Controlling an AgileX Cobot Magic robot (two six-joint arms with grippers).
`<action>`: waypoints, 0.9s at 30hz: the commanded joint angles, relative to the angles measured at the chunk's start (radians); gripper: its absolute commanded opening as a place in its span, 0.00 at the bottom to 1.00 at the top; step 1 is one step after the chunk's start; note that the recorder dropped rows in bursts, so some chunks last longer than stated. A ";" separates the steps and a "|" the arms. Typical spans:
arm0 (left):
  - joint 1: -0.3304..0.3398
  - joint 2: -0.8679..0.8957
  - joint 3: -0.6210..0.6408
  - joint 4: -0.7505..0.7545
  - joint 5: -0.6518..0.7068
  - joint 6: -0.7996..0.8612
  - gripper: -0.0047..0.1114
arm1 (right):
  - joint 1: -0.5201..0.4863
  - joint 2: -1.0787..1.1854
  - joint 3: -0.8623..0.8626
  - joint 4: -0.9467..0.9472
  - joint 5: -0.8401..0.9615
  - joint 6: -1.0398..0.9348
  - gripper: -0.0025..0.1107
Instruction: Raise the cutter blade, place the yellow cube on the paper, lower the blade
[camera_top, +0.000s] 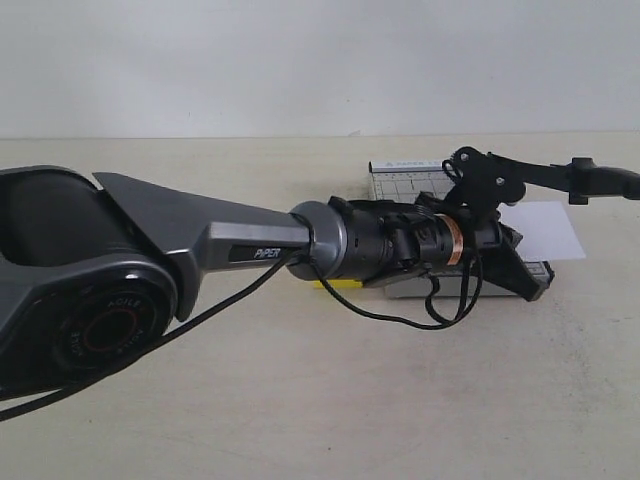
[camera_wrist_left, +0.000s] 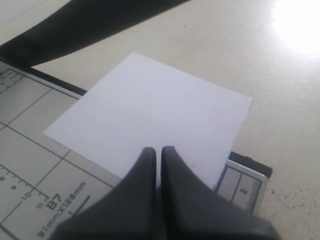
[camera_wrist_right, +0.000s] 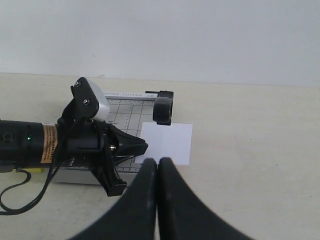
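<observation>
Left wrist view: the left gripper (camera_wrist_left: 156, 150) has its two black tapered fingers pressed together, with nothing between them. The fingertips stand over the near edge of the small plain white rectangular sheet of paper (camera_wrist_left: 150, 110). Contact with the sheet cannot be confirmed.

The paper lies flat. About half of it rests on the grey gridded plastic trimmer board (camera_wrist_left: 30, 150). The rest extends past the board's cutting edge onto the pale beige tabletop (camera_wrist_left: 280, 125). No object lies on the paper.

The cutter blade (camera_wrist_right: 163, 110), a long thin black lever with a thick rounded handle end, is raised clear of the board. In the exterior view it projects above the paper toward the right, handle end outermost (camera_top: 600, 180). In the left wrist view it appears only as a blurred dark band beyond the paper.

The bright yellow solid cube (camera_top: 335, 284) sits on the tabletop at the side of the board away from the paper. The left arm (camera_top: 250, 240) covers most of it, leaving only a narrow yellow strip visible. Contact between cube and board cannot be determined.

The right gripper (camera_wrist_right: 157, 162) also has its black fingers together and holds nothing. It hangs above the tabletop, pointing at the paper, apart from the board.
</observation>
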 joint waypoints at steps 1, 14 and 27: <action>0.017 0.016 -0.006 0.004 0.061 -0.007 0.08 | 0.002 -0.002 0.000 0.000 -0.001 0.000 0.02; 0.038 0.016 -0.006 -0.074 -0.003 0.013 0.08 | 0.002 -0.002 0.000 0.000 -0.001 0.000 0.02; 0.038 -0.012 -0.006 -0.070 -0.056 0.017 0.29 | 0.002 -0.002 0.000 0.000 0.002 0.000 0.02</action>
